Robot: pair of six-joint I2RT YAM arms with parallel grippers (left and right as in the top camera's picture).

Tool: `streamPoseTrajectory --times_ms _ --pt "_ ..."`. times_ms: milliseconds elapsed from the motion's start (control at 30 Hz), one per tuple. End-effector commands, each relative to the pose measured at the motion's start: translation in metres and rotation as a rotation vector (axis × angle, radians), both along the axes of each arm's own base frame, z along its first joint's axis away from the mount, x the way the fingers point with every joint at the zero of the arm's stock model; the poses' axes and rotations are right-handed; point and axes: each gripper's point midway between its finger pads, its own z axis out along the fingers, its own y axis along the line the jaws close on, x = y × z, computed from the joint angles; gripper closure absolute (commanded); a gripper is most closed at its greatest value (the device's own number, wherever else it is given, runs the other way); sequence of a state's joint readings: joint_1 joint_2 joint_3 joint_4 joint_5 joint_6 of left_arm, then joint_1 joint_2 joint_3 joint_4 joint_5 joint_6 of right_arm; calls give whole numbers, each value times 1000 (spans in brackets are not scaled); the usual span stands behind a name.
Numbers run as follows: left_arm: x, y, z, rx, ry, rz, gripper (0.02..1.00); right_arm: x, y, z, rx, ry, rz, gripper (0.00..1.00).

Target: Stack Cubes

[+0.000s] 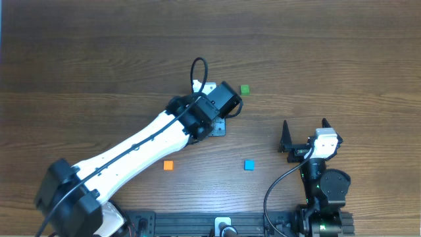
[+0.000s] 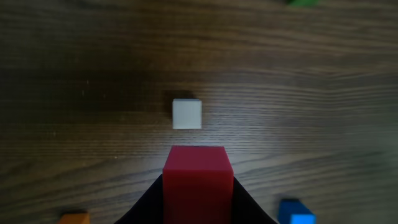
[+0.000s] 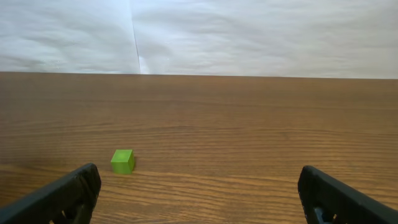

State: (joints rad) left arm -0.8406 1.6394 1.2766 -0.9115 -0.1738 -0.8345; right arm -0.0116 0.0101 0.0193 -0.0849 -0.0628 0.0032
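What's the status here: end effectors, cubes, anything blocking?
Left end effector shut on red cube, white cube just beyond it. Right end effector open, empty. Nothing atop white cube; green cube, blue cube, orange cube lie apart.

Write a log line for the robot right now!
left gripper shut on red cube | white cube on table, nothing on it | right gripper open, empty | green cube, orange cube, blue cube loose on table

The left tool [image 2: 198, 208] grips a red cube [image 2: 198, 177] between its dark fingers. Just beyond it, a white cube [image 2: 186, 114] sits on the wooden counter [image 2: 93, 74]. An orange cube [image 2: 74, 218], a blue cube [image 2: 295, 211] and a green cube [image 2: 301, 2] lie well apart.
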Motion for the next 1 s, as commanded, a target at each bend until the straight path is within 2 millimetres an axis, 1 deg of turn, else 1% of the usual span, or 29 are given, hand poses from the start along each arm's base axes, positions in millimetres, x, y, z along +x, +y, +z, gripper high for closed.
streamPoseTrajectory --times_ms 33,300,600,1000 --pt "2 3 -22 50 34 41 978 0 2 -2 -1 2 12 9" --pt "6 -1 -45 77 59 48 980 0 2 -2 -1 2 12 9" --pt "13 0 -62 88 79 63 978 0 2 -2 -1 2 12 7" --pt "16 3 -77 107 102 75 978 0 2 -2 -1 2 12 7"
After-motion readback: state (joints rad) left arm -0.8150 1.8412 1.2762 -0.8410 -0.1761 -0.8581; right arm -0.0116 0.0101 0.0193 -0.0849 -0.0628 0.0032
